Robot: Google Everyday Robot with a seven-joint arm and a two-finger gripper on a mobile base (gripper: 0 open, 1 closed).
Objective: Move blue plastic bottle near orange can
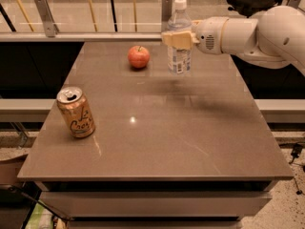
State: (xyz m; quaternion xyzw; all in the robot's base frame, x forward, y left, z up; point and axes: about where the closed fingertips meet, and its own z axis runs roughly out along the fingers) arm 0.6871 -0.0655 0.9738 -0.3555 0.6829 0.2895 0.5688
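Note:
The blue plastic bottle (179, 38) is clear with a white cap and a white-and-blue label. It hangs upright a little above the back of the table. My gripper (177, 39) reaches in from the right and is shut on the bottle's upper body. The orange can (76, 112) stands upright at the table's front left, far from the bottle. Its silver top with pull tab faces up.
A red-orange apple (138, 57) sits on the brown table (157, 128) just left of the bottle. A railing with posts (45, 15) runs behind the table. My white arm (257, 32) spans the back right corner.

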